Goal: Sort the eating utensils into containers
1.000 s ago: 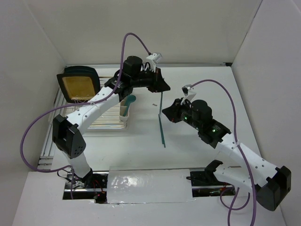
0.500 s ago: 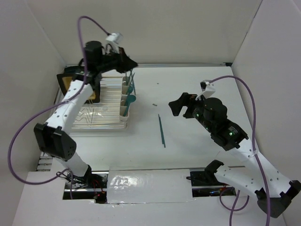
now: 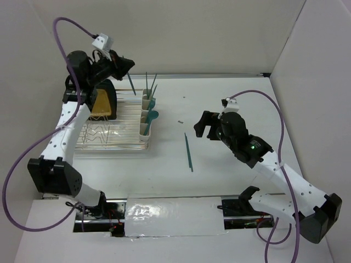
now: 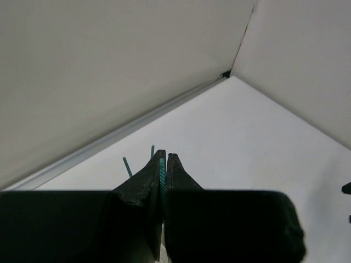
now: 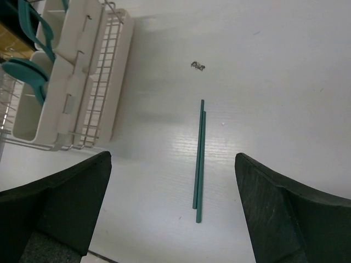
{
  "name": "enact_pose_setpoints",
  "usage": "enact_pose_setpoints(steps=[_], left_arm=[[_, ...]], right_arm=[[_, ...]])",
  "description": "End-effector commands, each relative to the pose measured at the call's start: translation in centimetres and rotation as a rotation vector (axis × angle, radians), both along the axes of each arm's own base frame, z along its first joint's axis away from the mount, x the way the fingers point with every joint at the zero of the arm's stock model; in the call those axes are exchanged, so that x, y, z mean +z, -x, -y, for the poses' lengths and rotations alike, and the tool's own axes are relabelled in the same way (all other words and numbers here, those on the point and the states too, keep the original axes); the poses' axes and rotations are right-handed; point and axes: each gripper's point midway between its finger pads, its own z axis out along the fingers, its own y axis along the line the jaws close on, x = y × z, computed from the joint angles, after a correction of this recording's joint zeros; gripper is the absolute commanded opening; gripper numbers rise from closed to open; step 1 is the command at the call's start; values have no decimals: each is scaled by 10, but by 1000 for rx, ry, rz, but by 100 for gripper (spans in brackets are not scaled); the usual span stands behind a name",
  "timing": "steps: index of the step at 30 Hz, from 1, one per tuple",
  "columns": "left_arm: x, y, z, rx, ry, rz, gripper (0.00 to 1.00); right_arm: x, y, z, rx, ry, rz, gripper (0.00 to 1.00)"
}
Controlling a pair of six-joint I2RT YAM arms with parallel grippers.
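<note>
A matte white tabletop [image 3: 219,82] sits in a plain enclosure. Off-white walls rise from three of its sides: a back wall [image 3: 208,33] beyond its far edge, a left wall [image 3: 24,71] and a right wall [image 3: 321,82]. A glossy white panel [image 3: 173,215] lies along its near edge. The light is soft and even.

Teal-green utensils [image 5: 199,159], cream-white containers [image 5: 55,109] — black fingers [image 5: 60,208].

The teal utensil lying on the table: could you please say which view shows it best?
Right wrist view: the teal utensil lies whole and close. Top external shows it small and thin; left wrist misses it.
</note>
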Motion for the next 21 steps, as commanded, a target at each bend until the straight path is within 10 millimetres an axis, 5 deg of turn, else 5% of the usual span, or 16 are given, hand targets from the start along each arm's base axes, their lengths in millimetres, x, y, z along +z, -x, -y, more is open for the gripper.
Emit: enact_pose_setpoints(steps=[1, 9, 21], left_arm=[[-16, -15, 16, -54, -75, 89, 0], [-49, -33, 52, -144, -129, 91, 0], [-107, -39, 74, -160, -212, 67, 0]], right_arm=[[0, -6, 0, -25, -3, 6, 100], [3, -12, 4, -48, 25, 20, 100], [-9, -14, 4, -36, 74, -3, 100]])
